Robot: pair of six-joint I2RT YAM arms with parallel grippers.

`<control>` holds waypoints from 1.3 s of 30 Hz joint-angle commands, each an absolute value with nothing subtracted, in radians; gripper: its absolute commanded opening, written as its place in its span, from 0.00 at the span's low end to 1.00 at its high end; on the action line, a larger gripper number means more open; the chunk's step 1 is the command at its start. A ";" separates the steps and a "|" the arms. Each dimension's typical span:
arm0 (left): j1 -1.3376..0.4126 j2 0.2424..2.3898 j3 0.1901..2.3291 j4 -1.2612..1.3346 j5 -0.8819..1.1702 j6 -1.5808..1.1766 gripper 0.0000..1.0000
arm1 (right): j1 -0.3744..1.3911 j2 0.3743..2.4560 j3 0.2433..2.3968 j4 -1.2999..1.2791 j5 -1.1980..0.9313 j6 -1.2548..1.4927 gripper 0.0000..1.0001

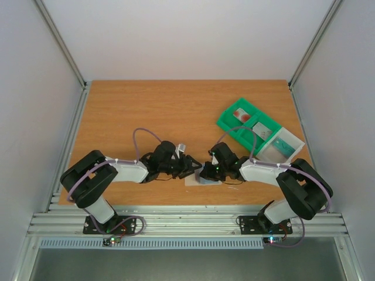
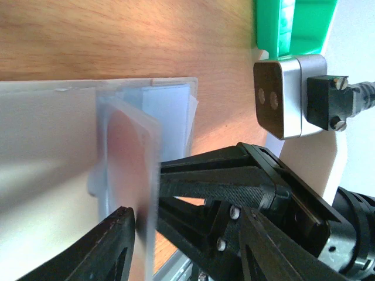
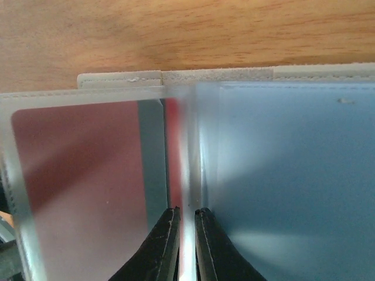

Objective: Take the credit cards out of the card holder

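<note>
The pale card holder point(image 1: 201, 181) lies open near the table's front edge, between both grippers. In the left wrist view one clear sleeve stands up from the holder point(image 2: 47, 152) with a pinkish-red card point(image 2: 130, 158) in it. My left gripper point(image 2: 187, 218) is open, and that sleeve's edge is beside its left finger point(image 2: 114, 246). In the right wrist view my right gripper point(image 3: 186, 218) is nearly closed on the upright sleeve's edge. The pinkish-red card point(image 3: 76, 175) is to its left and a blue-grey card point(image 3: 287, 175) to its right, both in sleeves. From above the grippers point(image 1: 190, 167) point(image 1: 207, 170) face each other.
A bright green compartment tray point(image 1: 234, 120) sits at the back right, with a white compartment point(image 1: 293, 153) at its near end that holds a teal card point(image 1: 282, 146). The table's front rail point(image 1: 187, 219) runs a short way in front of the holder.
</note>
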State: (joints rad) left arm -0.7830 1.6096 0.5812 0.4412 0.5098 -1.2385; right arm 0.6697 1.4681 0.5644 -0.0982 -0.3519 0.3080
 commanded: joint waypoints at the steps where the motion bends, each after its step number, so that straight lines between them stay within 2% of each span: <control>1: -0.809 1.668 0.648 0.527 0.534 -1.243 0.49 | 0.671 1.447 0.561 -0.142 -0.326 0.272 0.11; 9: -0.844 1.722 0.705 0.514 0.531 -1.244 0.45 | 0.641 1.248 0.556 -0.317 -0.191 0.228 0.12; 19: -0.848 1.761 0.756 0.448 0.515 -1.215 0.40 | 0.639 1.072 0.620 -0.576 -0.003 0.170 0.19; 29: -0.846 1.715 0.757 0.285 0.424 -1.138 0.40 | 0.639 1.053 0.636 -0.523 -0.119 0.163 0.22; 39: -0.826 1.696 0.725 0.259 0.403 -1.127 0.40 | 0.640 1.108 0.642 -0.443 -0.263 0.177 0.24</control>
